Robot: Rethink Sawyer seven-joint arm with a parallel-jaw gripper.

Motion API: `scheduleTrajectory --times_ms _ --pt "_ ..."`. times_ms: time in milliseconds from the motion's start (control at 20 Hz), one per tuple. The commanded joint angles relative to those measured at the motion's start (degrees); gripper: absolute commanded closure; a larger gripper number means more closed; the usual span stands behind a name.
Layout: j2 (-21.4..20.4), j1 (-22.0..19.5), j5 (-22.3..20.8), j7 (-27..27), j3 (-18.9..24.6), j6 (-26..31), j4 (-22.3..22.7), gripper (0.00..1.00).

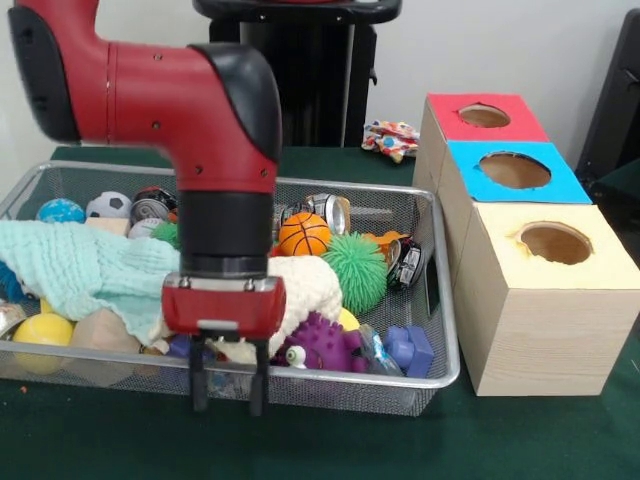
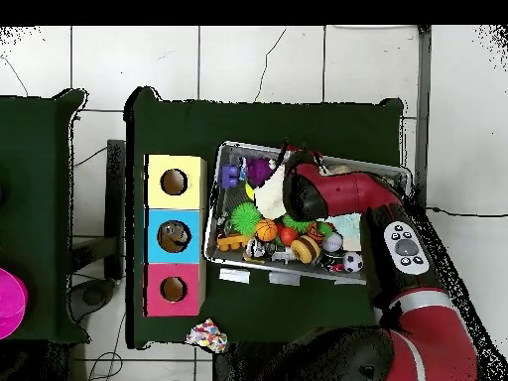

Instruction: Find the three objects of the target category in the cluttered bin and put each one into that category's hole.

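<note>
The wire mesh bin (image 1: 441, 300) is full of toys and also shows in the overhead view (image 2: 211, 223). My gripper (image 1: 229, 392) hangs over the bin's near edge, left of middle. Its fingers are apart with nothing between them. In the overhead view the arm's wrist (image 2: 298, 190) hides it. A clear bluish piece (image 1: 374, 347) between the purple spiky toy (image 1: 322, 345) and a blue toy may be a bottle; I see no other bottle. The blue-topped box's round hole (image 1: 514, 170) is right of the bin and apart from the gripper. In the overhead view the hole (image 2: 174, 236) is left of the bin.
The red-topped (image 1: 485, 116) and yellow-topped (image 1: 555, 243) boxes flank the blue one. The bin holds a mint cloth (image 1: 75, 265), a basketball (image 1: 303, 234), a green spiky ball (image 1: 354, 270), shiny cans (image 1: 330, 210), a soccer ball (image 1: 108, 205) and a yellow ball (image 1: 42, 329). A colourful toy (image 1: 390, 138) lies behind the bin.
</note>
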Motion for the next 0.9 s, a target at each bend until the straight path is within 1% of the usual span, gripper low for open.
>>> scheduleTrajectory --times_ms 50,150,200,350,500,600,650,700,850,900 --pt "-7.55 5.3 -7.96 -3.41 3.96 -6.77 13.19 0.0" --pt "-9.51 8.35 -8.4 -1.22 0.19 -10.74 13.17 0.0" --pt "-10.16 9.28 -8.59 -0.67 -0.97 -12.57 13.26 0.0" --pt "-11.98 9.32 -8.36 1.14 -0.87 -14.45 14.75 0.0" --pt "-12.33 5.79 -9.1 2.04 4.38 -12.93 17.21 0.0" --pt "-11.7 4.71 -9.16 2.24 6.01 -12.15 17.44 0.0" --pt "-11.85 3.99 -8.65 1.93 7.18 -10.55 17.81 0.0" --pt "-11.81 4.05 -8.55 1.75 7.17 -10.23 17.72 0.0" --pt "-10.9 2.55 -7.44 0.54 9.1 -7.0 18.04 0.0" --pt "-10.75 2.65 -6.88 0.09 8.97 -5.81 17.77 0.0"
